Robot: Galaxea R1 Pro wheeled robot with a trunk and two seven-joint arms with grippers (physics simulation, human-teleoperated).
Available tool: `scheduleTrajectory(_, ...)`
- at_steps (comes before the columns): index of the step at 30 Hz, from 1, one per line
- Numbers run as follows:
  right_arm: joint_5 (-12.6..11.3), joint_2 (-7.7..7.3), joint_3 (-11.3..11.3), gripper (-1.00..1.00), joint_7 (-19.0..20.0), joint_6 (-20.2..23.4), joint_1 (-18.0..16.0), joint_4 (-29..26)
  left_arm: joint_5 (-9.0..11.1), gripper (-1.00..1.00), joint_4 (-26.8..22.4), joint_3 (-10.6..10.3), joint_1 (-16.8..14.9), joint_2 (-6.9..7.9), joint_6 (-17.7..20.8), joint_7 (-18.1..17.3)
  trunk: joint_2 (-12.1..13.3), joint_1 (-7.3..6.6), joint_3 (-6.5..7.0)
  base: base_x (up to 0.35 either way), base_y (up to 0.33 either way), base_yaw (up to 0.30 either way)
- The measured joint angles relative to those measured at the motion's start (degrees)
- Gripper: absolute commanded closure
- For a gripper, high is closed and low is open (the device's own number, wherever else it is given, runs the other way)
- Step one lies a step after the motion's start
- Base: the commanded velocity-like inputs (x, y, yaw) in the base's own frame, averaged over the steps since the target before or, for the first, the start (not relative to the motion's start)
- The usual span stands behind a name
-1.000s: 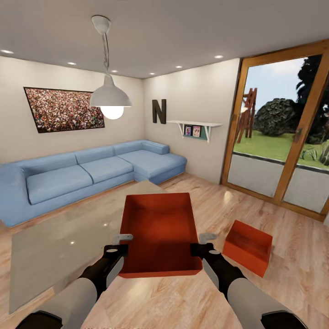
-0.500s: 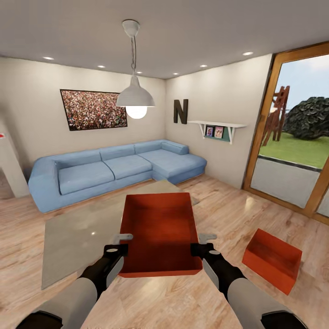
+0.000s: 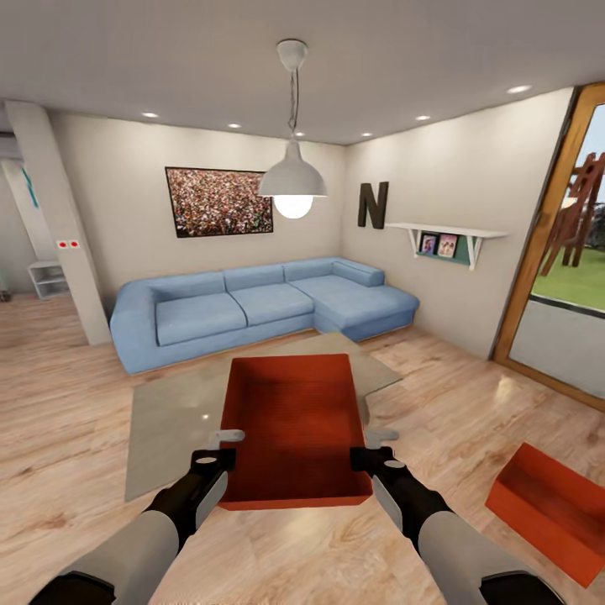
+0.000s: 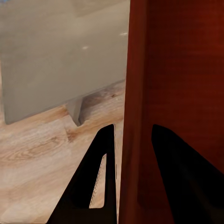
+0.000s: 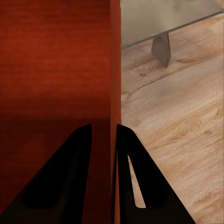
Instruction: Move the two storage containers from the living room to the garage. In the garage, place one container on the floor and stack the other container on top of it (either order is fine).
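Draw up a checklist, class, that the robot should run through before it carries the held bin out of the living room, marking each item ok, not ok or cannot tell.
1. Left hand pinches the held container's side wall between its fingers: ok.
2. Right hand pinches the opposite wall: ok.
3. Held container level and off the floor: ok.
4. Second container collected: not ok, it sits on the wood floor to the robot's right.
5. Glass table clear of the container: cannot tell.
6. Route to the garage visible: cannot tell.
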Motion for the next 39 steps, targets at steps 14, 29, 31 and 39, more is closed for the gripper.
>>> scheduleTrajectory(14, 0.01, 0.0, -0.04, 1.0, 0.0, 0.0, 0.01, -0.03, 0.14, 1.0, -0.06, -0.22, 0.0, 0.04, 0.01, 0.04, 0.0, 0.0, 0.0, 0.0, 0.0, 0.3)
scheduleTrajectory(29, 0.02, 0.0, -0.06, 1.0, 0.01, -0.01, 0.01, -0.03, 0.12, 1.0, -0.06, -0.18, 0.0, 0.03, 0.01, 0.04, 0.0, 0.0, 0.0, 0.0, 0.0, 0.3)
scheduleTrajectory(31, 0.05, 0.0, -0.09, 1.0, 0.03, 0.04, 0.01, -0.04, 0.2, 1.0, -0.05, -0.25, 0.01, 0.03, 0.01, 0.06, 0.0, 0.0, 0.0, 0.0, 0.0, 0.3)
scheduleTrajectory(39, 0.08, 0.0, -0.14, 1.0, 0.05, 0.04, 0.01, -0.04, 0.2, 1.0, -0.05, -0.25, 0.0, 0.02, 0.01, 0.07, 0.0, 0.0, 0.0, 0.0, 0.0, 0.3)
